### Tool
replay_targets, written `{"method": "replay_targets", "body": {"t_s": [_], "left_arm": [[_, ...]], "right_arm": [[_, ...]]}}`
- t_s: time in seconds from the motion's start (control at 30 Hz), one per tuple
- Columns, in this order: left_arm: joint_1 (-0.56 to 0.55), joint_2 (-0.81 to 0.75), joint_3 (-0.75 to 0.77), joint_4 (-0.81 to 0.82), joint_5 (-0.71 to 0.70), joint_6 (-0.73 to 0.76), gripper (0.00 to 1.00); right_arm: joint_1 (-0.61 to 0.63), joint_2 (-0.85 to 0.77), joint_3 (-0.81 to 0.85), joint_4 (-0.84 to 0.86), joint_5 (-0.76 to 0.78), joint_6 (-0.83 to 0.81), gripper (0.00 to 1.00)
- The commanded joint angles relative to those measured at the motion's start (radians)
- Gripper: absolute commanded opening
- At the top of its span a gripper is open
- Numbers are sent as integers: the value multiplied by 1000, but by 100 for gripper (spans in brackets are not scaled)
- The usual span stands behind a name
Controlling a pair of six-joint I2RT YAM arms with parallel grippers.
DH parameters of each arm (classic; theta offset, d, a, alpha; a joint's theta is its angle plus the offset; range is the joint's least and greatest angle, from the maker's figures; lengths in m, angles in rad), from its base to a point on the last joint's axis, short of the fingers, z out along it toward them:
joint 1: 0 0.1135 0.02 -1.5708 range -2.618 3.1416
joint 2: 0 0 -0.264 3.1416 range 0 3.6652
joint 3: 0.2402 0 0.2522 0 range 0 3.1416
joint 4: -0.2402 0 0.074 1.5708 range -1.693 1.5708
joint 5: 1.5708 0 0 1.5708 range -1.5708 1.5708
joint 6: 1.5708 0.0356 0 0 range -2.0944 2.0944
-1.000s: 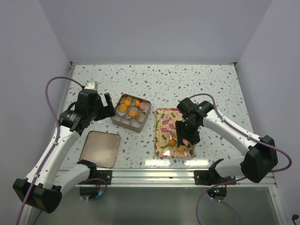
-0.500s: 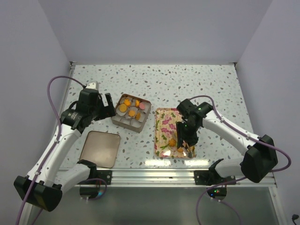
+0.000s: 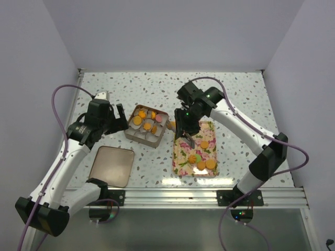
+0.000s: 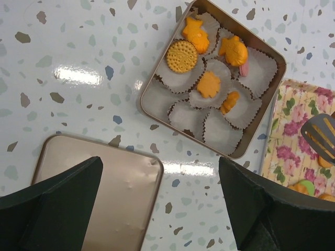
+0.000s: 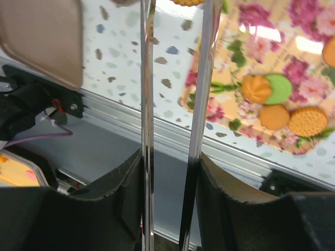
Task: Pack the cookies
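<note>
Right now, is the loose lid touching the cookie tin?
Apart. The left wrist view shows a strip of bare speckled table between the lid and the tin; the top view agrees.

- open room over the table (image 3: pixel 157 86) behind the tin (image 3: pixel 146 127)
- right arm (image 3: pixel 230 117) crosses the tray (image 3: pixel 209 137) at its far end
- right gripper (image 3: pixel 182 128), clamped on tongs (image 5: pixel 147 104), sits over the tin-tray gap
- left gripper (image 3: pixel 119 121) crowds tin's left side
- lid (image 3: pixel 111 166) lies near-left

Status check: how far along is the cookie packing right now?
Done: about six cookies sit in the tin's paper cups. In hand: the right gripper's jaws pinch tongs, seemingly with a cookie at the tips. Left: several cookies on the floral tray, a few empty cups, and the lid lying off; left gripper open, idle.
</note>
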Motion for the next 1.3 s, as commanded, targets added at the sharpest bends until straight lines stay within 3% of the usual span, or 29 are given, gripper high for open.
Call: {"method": "replay_targets", "body": {"t_s": [0.0, 0.27, 0.37, 0.7, 1.27], "left_arm": [[6, -31, 32, 0, -38, 13, 99], [6, -69, 38, -55, -77, 13, 99], [6, -82, 42, -80, -89, 10, 99], [6, -117, 41, -140, -121, 1, 100], [6, -105, 66, -169, -161, 18, 100]], "right_arm": [[67, 82, 186, -39, -14, -13, 39], [166, 434, 672, -117, -58, -49, 38], [179, 527, 771, -116, -101, -45, 38], [206, 638, 779, 22, -239, -10, 37], [200, 712, 756, 85, -227, 3, 41]]}}
